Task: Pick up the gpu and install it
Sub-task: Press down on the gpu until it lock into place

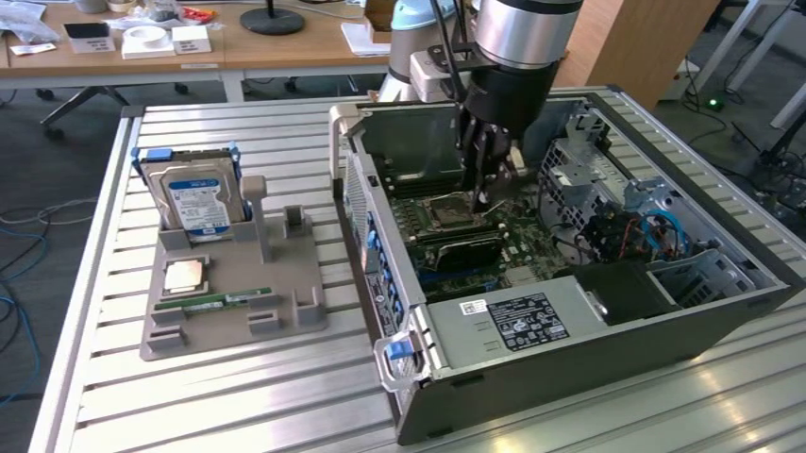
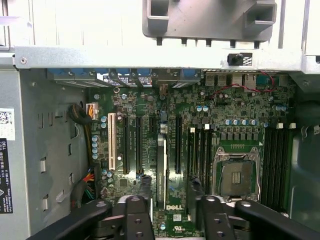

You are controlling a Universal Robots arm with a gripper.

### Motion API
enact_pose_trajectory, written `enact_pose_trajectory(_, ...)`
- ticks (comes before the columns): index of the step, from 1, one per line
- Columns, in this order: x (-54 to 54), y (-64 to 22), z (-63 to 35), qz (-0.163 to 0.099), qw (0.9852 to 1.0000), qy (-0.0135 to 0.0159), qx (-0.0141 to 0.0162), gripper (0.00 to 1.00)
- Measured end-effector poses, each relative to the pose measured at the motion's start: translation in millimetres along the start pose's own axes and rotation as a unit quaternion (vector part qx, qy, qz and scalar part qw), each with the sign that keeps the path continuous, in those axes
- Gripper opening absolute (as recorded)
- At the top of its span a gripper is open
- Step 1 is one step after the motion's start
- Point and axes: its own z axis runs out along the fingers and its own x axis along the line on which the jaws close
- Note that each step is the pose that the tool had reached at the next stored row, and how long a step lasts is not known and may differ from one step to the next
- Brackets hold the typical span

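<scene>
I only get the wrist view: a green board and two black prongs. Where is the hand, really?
Observer: The hand is reaching down inside an open computer case that sits on a slatted table.
Operator: What's beside the case?
Observer: A gray holder with a hard drive standing upright in it.
Operator: Anything else on it?
Observer: A narrow green memory stick lying flat.
</scene>
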Motion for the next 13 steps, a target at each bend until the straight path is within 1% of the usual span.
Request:
enact_pose_trajectory(2,0.0,0.0,0.0,0.0,1.0,0.0,0.0,0.37)
enact_pose_trajectory(3,0.0,0.0,0.0,0.0,1.0,0.0,0.0,0.37)
enact_pose_trajectory(6,0.0,0.0,0.0,0.0,1.0,0.0,0.0,0.2)
enact_pose_trajectory(7,0.0,0.0,0.0,0.0,1.0,0.0,0.0,0.2)
enact_pose_trajectory(9,0.0,0.0,0.0,0.0,1.0,0.0,0.0,0.11)
enact_pose_trajectory(13,0.0,0.0,0.0,0.0,1.0,0.0,0.0,0.11)
